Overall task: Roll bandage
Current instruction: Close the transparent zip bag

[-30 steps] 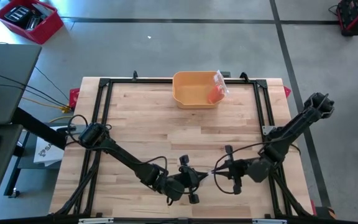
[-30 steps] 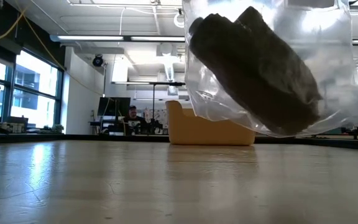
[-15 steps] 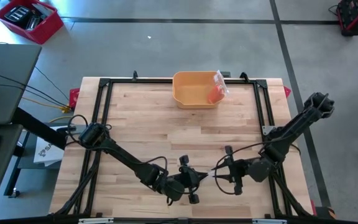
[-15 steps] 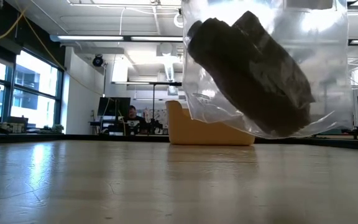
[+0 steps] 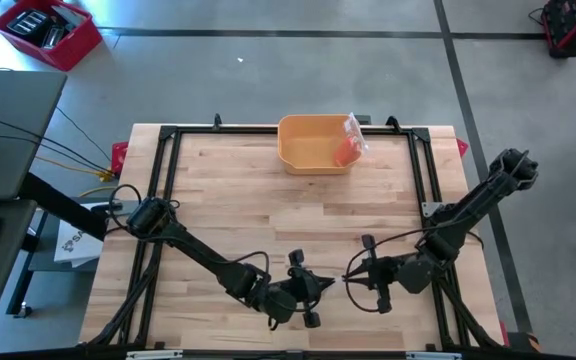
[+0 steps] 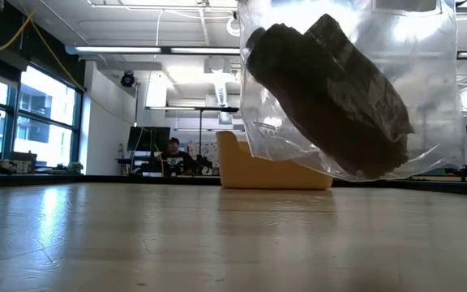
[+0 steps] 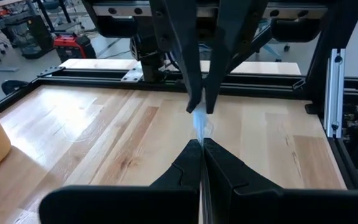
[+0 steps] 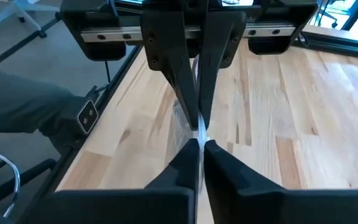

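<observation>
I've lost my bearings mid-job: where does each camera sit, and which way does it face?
High view: overhead, straight down on the wooden table; both arms show, left gripper meeting right gripper.
Low view: tabletop height, level toward the yellow plastic bin; a clear plastic bag fills the upper frame.
Left wrist view: past its own shut fingers at the right arm's.
Right wrist view: past its shut fingers at the left arm's.
Both wrist views share the pinched clear plastic strip.

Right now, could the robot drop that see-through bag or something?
It might. The left gripper and right gripper each pinch only a thin edge of the clear bag, which hangs above the table, so it could slip out. Both grippers meet tip to tip, so they might bump. Pulling apart could tear the plastic.
</observation>
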Controlling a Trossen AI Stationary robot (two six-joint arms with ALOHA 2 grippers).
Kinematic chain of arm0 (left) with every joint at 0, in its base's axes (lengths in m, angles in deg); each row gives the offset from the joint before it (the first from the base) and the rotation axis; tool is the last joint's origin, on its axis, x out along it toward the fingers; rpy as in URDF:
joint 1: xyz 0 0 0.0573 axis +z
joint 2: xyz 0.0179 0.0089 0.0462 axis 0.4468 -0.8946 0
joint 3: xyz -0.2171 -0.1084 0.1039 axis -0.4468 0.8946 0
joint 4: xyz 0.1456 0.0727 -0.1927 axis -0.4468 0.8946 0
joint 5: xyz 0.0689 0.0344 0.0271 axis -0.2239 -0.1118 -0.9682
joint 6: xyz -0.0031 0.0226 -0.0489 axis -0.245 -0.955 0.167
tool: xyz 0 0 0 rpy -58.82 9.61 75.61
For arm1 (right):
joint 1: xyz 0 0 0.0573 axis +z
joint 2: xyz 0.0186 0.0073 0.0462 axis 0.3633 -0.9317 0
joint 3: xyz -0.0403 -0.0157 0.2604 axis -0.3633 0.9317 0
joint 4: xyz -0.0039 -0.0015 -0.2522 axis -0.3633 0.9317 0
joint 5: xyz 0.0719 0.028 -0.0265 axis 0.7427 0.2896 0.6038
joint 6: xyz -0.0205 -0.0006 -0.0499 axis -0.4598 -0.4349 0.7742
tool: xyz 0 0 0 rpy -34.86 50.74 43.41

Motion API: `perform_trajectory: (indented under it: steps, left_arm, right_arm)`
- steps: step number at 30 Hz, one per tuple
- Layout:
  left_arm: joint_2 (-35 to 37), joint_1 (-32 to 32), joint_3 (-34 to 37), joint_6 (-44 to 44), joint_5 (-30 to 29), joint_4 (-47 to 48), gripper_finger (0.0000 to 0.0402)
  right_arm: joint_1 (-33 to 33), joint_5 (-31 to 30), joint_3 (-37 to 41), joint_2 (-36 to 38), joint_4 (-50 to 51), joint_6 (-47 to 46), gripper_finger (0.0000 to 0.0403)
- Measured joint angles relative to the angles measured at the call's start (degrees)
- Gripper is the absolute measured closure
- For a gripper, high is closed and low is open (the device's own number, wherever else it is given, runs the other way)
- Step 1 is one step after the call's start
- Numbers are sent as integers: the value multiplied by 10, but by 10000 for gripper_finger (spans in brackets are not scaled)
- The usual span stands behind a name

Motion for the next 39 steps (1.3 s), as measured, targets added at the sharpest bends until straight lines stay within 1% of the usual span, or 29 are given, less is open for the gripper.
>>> perform_trajectory:
  steps: [3, 10, 15, 18, 21, 25, 27, 29, 32, 34, 36, 39]
  left_arm:
    - [0, 0, 0, 0, 0, 0, 401]
    - [0, 2, 0, 5, 18, 4, 401]
    - [-1, 3, 1, 5, 18, 1, 401]
    - [-1, 2, 1, 5, 18, 0, 401]
    - [-1, 4, 0, 5, 15, 0, 401]
    - [-1, 4, 0, 5, 15, 8, 401]
    - [-1, 4, 0, 5, 15, 7, 401]
    - [-1, 3, 0, 5, 15, 7, 401]
    - [-1, 3, 0, 5, 15, 8, 401]
    - [-1, 3, 0, 5, 15, 8, 401]
    - [-1, 3, 0, 5, 15, 8, 401]
    - [-1, 3, 0, 6, 15, 8, 401]
  right_arm:
    - [-4, 3, 0, -3, -2, -1, 388]
    - [-5, 8, 0, -31, -36, 10, 400]
    - [-5, 7, 0, -33, -50, 19, 398]
    - [-5, 6, 0, -32, -65, 41, 375]
    - [-5, -4, 0, -14, -61, 47, 335]
    - [-3, -6, 0, 31, 1, 12, 282]
    - [2, -5, 1, 46, 38, -9, 264]
    - [9, -4, 12, 48, 40, -13, 252]
    - [20, -11, 46, 45, 5, -13, 246]
    - [30, -38, 70, 45, -32, -16, 249]
    - [37, -54, 93, 45, -82, -10, 258]
    - [42, -57, 131, 41, -184, 3, 275]
